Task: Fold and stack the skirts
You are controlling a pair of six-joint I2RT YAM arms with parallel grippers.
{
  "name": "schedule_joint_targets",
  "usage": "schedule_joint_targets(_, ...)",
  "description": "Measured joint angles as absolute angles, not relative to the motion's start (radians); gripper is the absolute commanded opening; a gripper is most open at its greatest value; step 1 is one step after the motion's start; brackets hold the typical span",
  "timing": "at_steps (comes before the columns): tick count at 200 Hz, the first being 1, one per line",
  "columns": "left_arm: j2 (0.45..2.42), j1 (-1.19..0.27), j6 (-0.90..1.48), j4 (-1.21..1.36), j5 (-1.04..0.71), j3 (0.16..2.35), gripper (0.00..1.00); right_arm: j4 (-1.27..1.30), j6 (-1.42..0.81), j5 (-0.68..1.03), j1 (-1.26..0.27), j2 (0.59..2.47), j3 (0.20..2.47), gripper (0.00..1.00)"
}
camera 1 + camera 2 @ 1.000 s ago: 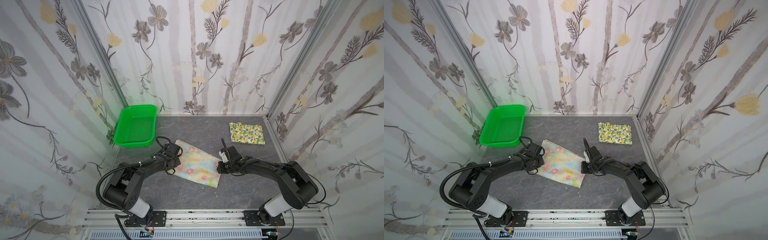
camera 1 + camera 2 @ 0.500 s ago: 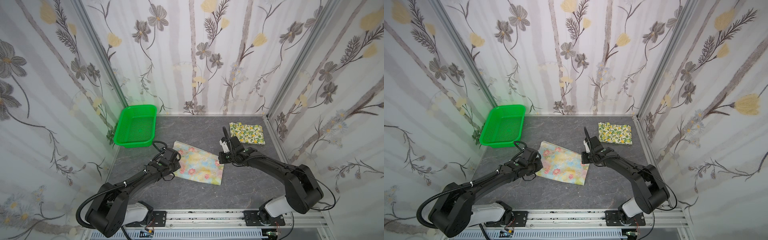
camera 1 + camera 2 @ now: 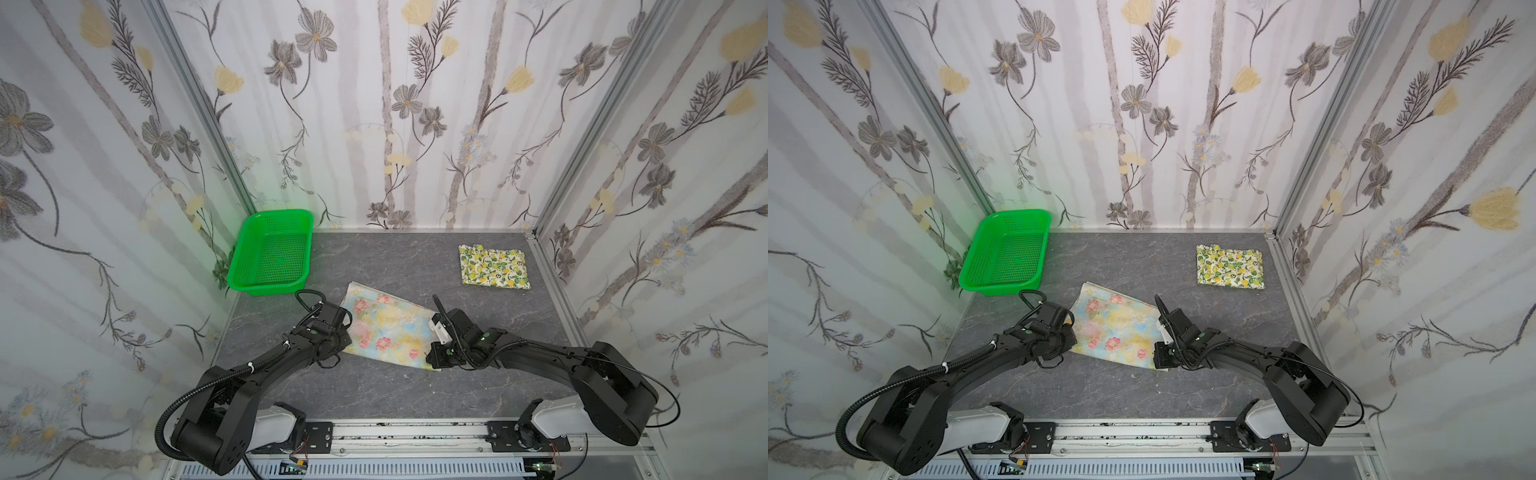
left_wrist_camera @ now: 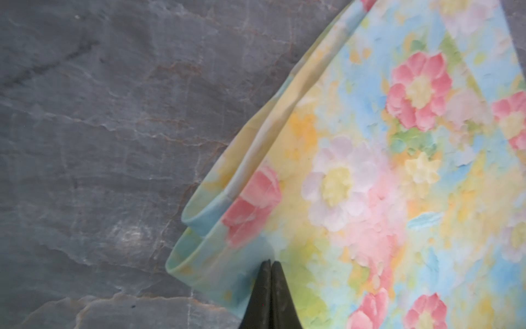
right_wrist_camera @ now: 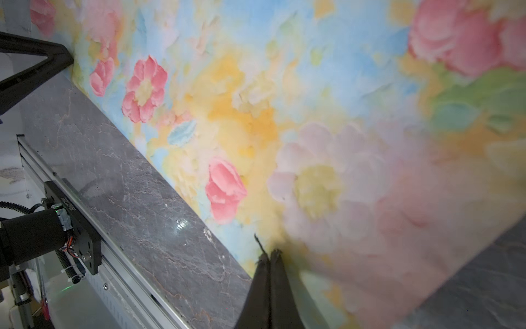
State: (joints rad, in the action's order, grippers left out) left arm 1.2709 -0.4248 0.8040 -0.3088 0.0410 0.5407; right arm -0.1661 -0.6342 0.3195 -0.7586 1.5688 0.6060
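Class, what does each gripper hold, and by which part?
Both hold the pastel flowered skirt: left gripper pinches its left edge, right gripper its right edge.

Since half a sec ago both arms have drawn back toward the front metal rail [image 3: 415, 432]; right gripper [image 5: 269, 253], pinching the pastel blue-yellow cloth skirt w/ pink flowers [image 3: 390, 328], now sits nearer its front corner; left arm's elbow is about where it was.

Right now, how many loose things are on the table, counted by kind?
Skirts: 2 (lemon skirt, flowered skirt)
Baskets: 1 (green basket)
Total: 3
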Motion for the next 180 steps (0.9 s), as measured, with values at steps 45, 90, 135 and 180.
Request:
schedule_joint_targets(45, 1.268, -0.417, 0.796, -0.303, 0.031, 0.503, 0.00, -0.118, -0.665, 0.331, -0.758, 1.578, 0.551, 0.00)
schedule_joint_targets(90, 1.189, -0.433, 0.830, -0.345, -0.027, 0.477, 0.00, -0.146, -0.673, 0.313, -0.734, 1.550, 0.544, 0.00)
schedule_joint_targets(135, 1.193, -0.407, 0.771, -0.461, 0.008, 0.717, 0.13, -0.238, -0.663, 0.292, -0.703, 1.486, 0.617, 0.01)
schedule_joint_targets(180, 1.438, -0.337, 0.661, -0.477, 0.115, 1.019, 0.49, -0.276, -0.635, 0.277, -0.692, 1.481, 0.688, 0.09)
